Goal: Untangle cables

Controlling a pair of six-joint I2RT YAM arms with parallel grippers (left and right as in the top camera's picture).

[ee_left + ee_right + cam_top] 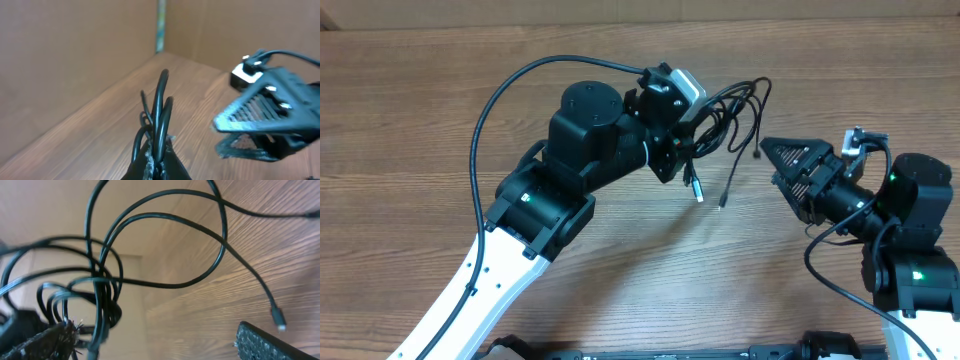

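Several thin black cables (728,108) hang in a tangled bundle above the table at centre. My left gripper (682,128) is shut on the bundle, and its wrist view shows the cords pinched between the jaws (159,161), with loops (161,107) rising from them. Loose ends with small plugs dangle below (697,193) and beside (722,205) the bundle. My right gripper (772,152) is open just right of the bundle. In its wrist view the jaws (155,342) are wide apart, the tangled loops (107,280) hang close by its left finger, and a plug end (278,317) dangles.
The wooden table (440,120) has cardboard-coloured walls behind it (75,55). The left arm's thick black wiring (495,100) arches over the table's left part. The right arm's body (910,230) stands at the right edge.
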